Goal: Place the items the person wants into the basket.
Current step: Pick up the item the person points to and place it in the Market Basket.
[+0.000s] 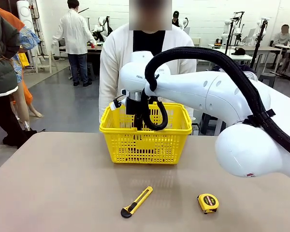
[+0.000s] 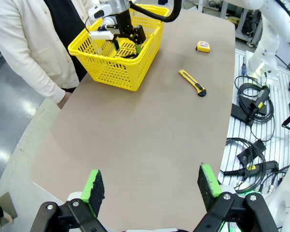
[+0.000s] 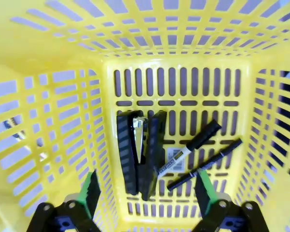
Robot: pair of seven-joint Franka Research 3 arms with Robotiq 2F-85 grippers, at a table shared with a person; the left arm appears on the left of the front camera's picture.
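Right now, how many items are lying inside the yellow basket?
3. On the basket floor, in the right wrist view: a black stapler at left, a marker beside it, and a thin pen just right of the marker. Nothing seems hidden.

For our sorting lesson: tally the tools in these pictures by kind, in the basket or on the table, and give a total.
Stapler: 1
Marker: 1
Pen: 1
Utility knife: 1
Tape measure: 1
Total: 5

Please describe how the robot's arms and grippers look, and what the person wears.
The right arm is glossy white with a black ribbed cable hose. The left gripper is black with green pads. The person wears a white cardigan over a black top.
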